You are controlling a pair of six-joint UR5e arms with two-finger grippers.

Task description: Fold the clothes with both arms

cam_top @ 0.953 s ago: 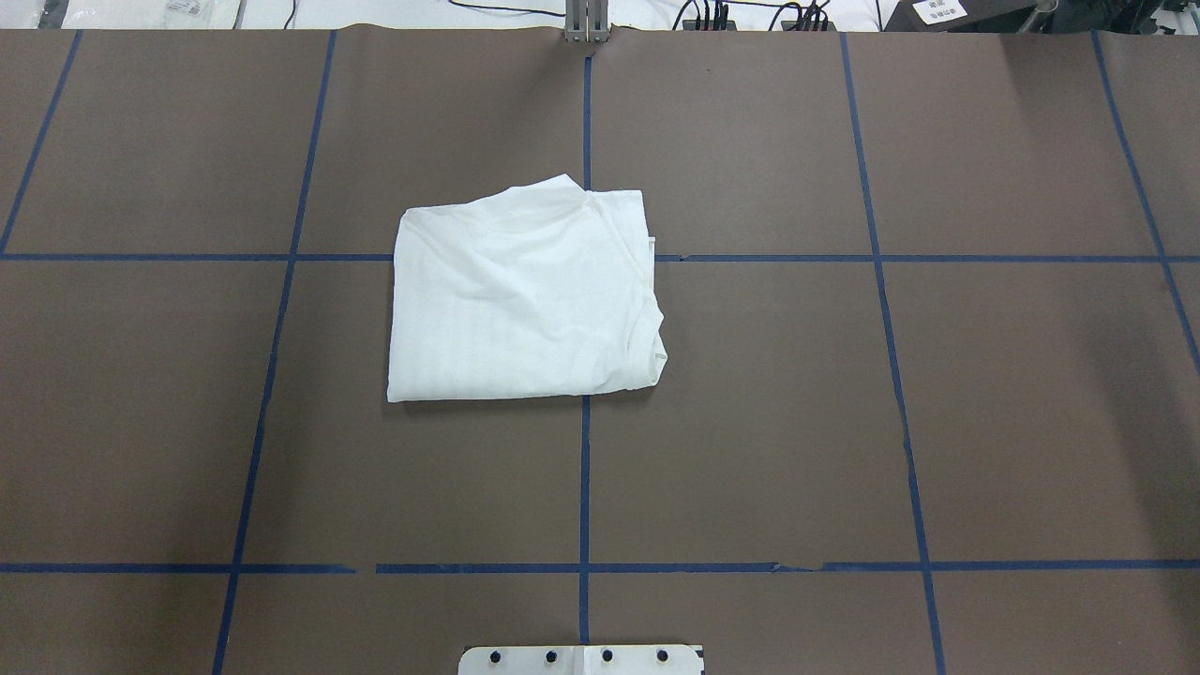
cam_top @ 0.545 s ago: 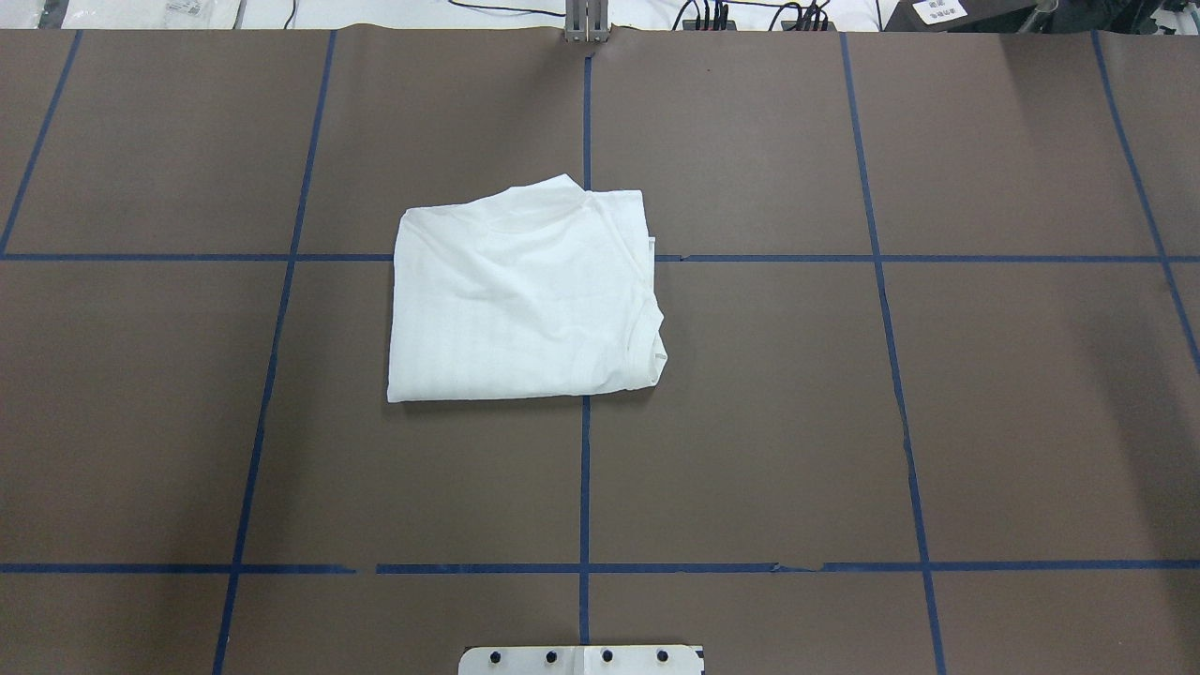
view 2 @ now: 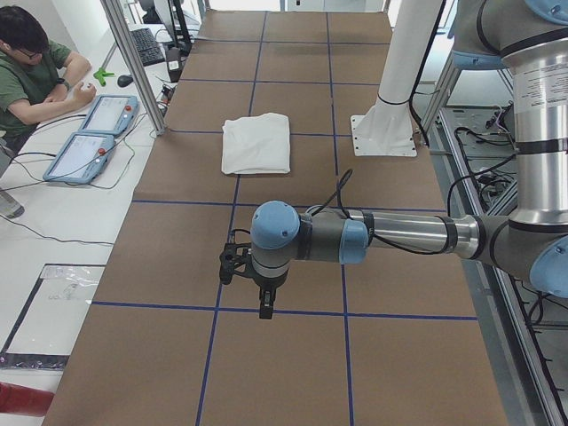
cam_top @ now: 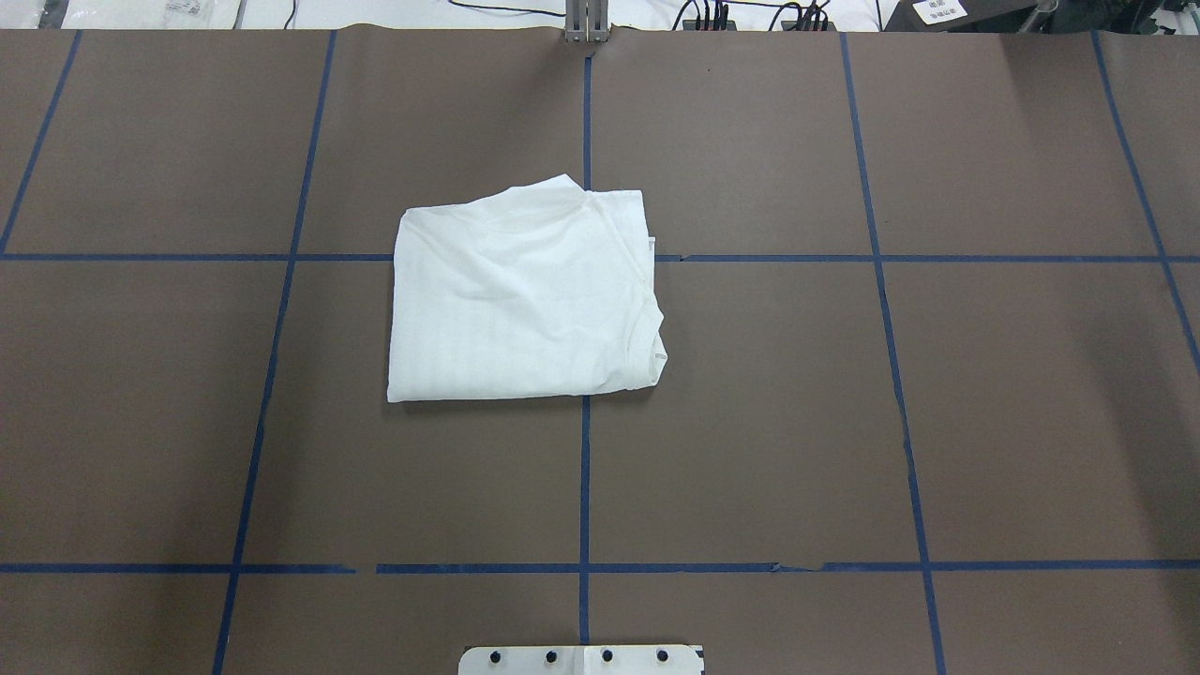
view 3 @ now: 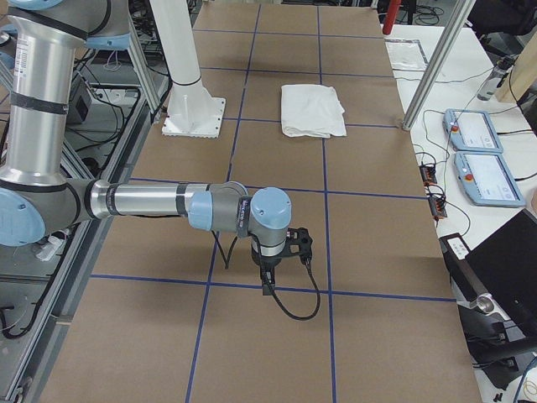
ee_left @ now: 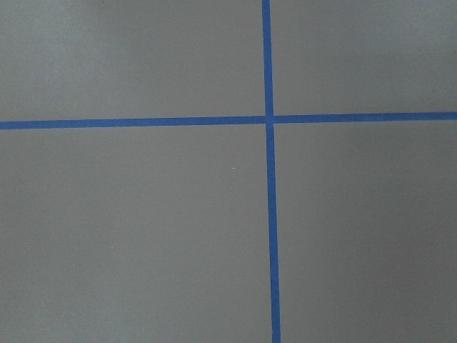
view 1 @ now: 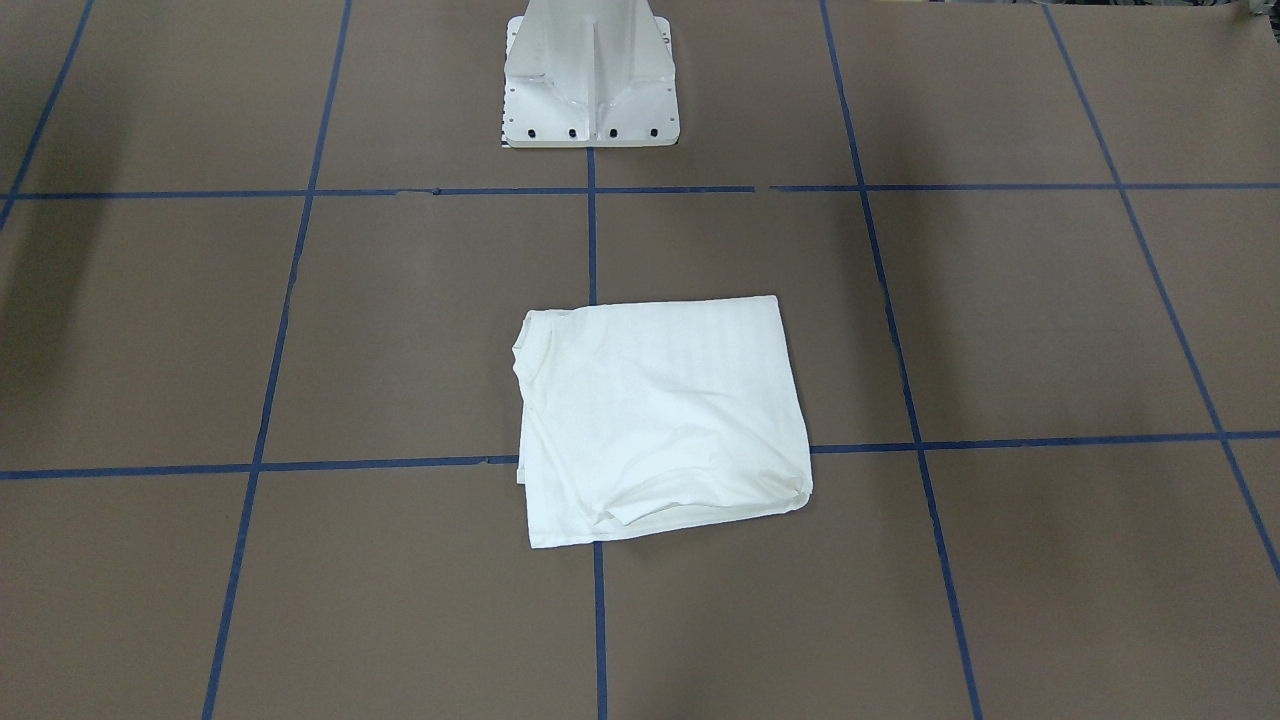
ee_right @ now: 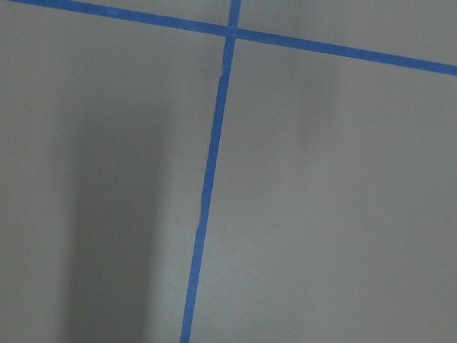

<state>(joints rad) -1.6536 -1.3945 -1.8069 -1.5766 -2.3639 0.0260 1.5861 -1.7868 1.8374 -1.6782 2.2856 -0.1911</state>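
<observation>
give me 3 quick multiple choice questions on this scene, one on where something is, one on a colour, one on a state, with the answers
1. Where does the white folded cloth T-shirt lie on the brown table?
A) over a crossing of tape lines
B) against the white pedestal base
C) at the table's far edge

2. What colour are the tape lines?
A) red
B) blue
C) yellow

3. What state is the T-shirt in?
A) spread flat, sleeves out
B) folded into a compact rectangle
C) hanging off the table's edge

Answers:
1 A, since two lines run under it and come out on all four sides.
2 B, since every grid line is blue.
3 B, since it lies in layers with roughly straight edges.
</observation>
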